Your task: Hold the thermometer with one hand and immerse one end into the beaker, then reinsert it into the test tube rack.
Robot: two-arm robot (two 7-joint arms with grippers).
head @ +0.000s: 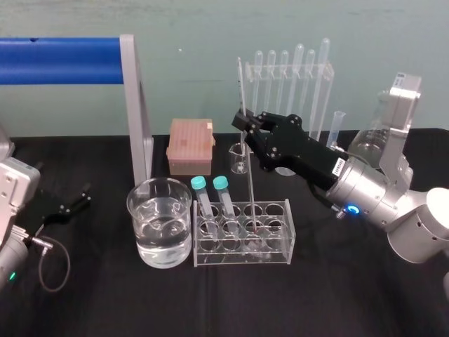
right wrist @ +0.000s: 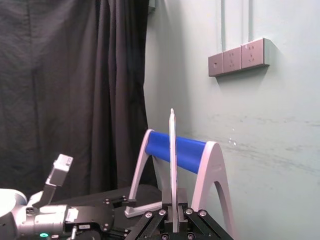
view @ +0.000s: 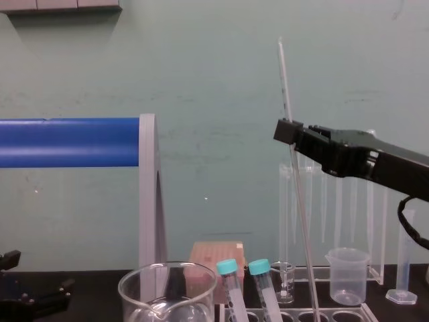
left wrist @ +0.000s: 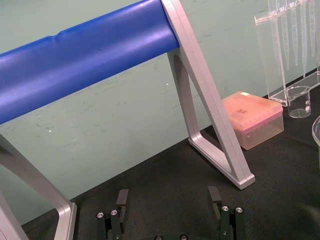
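The thermometer [head: 247, 161] is a thin glass rod standing nearly upright, its lower end down inside a hole of the test tube rack [head: 279, 208]. My right gripper [head: 245, 126] is shut on its upper part. It reaches in from the right above the rack. The chest view shows the thermometer [view: 298, 201] rising past the right gripper [view: 288, 136], and the right wrist view shows the thermometer [right wrist: 172, 160] between the shut fingers. The beaker [head: 160, 220], holding water, stands just left of the rack. Two teal-capped tubes [head: 205, 196] lean in the rack. My left gripper [head: 73, 204] rests open at the far left, with its fingers [left wrist: 122, 198] apart.
A blue roller on a silver frame [head: 137, 105] stands behind the beaker. A pink tip box [head: 190, 144], a small glass beaker [head: 238, 159], a stand [head: 291, 84] of upside-down test tubes, a plastic beaker [view: 347, 275] and a graduated cylinder [head: 337, 130] line the back.
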